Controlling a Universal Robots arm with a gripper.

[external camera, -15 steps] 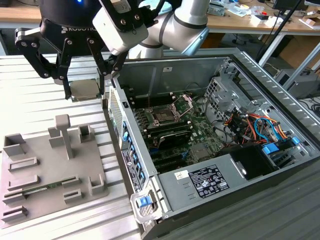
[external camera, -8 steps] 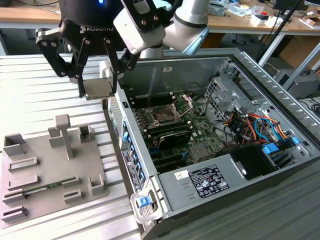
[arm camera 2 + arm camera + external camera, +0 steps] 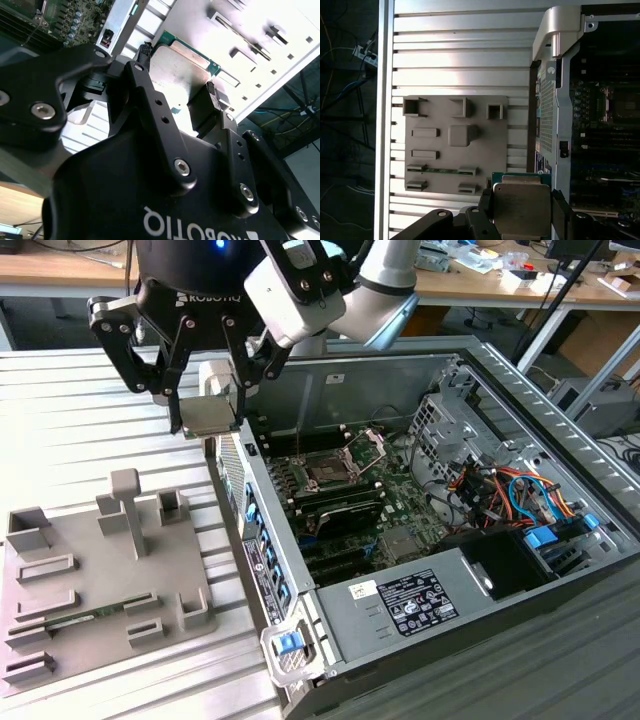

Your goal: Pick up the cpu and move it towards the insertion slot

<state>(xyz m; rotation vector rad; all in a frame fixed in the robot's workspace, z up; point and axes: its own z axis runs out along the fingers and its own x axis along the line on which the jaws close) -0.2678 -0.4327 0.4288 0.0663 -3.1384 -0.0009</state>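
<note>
My gripper [image 3: 208,420] is shut on the cpu [image 3: 209,416], a flat square chip with a silvery top and green rim. It hangs in the air above the slatted table, just outside the near wall of the open computer case. In both wrist views the cpu [image 3: 180,70] [image 3: 521,207] sits clamped between the two black fingers [image 3: 212,97]. The insertion slot [image 3: 328,472], a dark square socket with a raised silver frame, lies on the green board inside the case, toward the exterior view's right of the cpu. It also shows in the first wrist view as the insertion slot [image 3: 620,102].
A grey fixture plate [image 3: 60,610] with raised holders lies on the table at the exterior view's left; a green memory stick [image 3: 440,170] rests in it. The case wall [image 3: 245,510] stands between gripper and board. Cables [image 3: 510,495] and a power supply [image 3: 420,600] fill the case's far side.
</note>
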